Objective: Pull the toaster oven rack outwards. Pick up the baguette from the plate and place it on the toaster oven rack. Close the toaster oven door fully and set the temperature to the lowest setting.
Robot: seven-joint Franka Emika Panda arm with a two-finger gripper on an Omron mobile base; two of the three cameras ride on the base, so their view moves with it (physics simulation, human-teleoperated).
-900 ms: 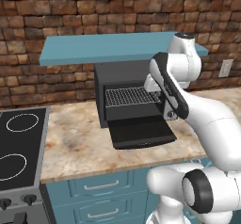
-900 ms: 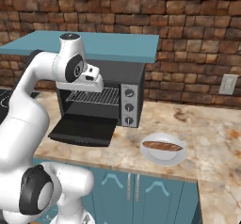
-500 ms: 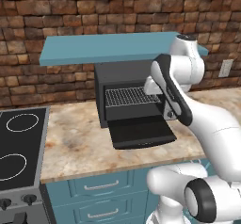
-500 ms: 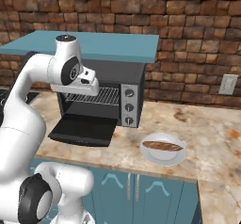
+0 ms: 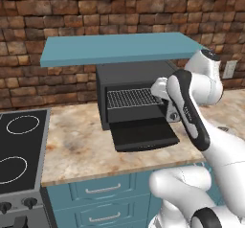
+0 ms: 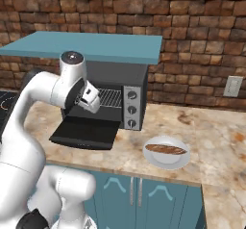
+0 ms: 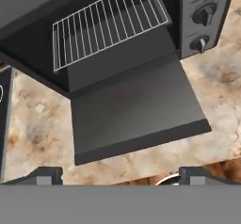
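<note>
On the marble worktop (image 6: 211, 141), against the brick wall and under a blue shelf (image 5: 119, 47), stands the toaster oven (image 6: 120, 74), with its toaster oven door (image 7: 136, 110) dropped flat toward the near side. The toaster oven rack (image 7: 106, 23) shows as a silver wire grid with its front edge about level with the mouth of the cavity, above the hinge end of the door. The end effector (image 7: 120, 173) hangs in front of the opening, above the lowered door, with its fingertips (image 7: 47, 175) spread wide apart and nothing between them.

Judging by this, the rack pull looks unfinished and is still the step in hand, before the move to the bread. The baguette (image 6: 166, 149) lies lengthwise on a white plate (image 6: 153, 159) on the worktop, right of the oven and nearer than its knob panel (image 6: 131, 107), well apart from the end effector. It is thin, golden-brown and elongated, resting flat, so the later pick-up would call for swinging the arm right, coming down over the loaf, and turning the wrist so the fingers close across its narrow width near the middle. The rim of the plate sits close beneath, so a shallow descent seems wise.
</note>
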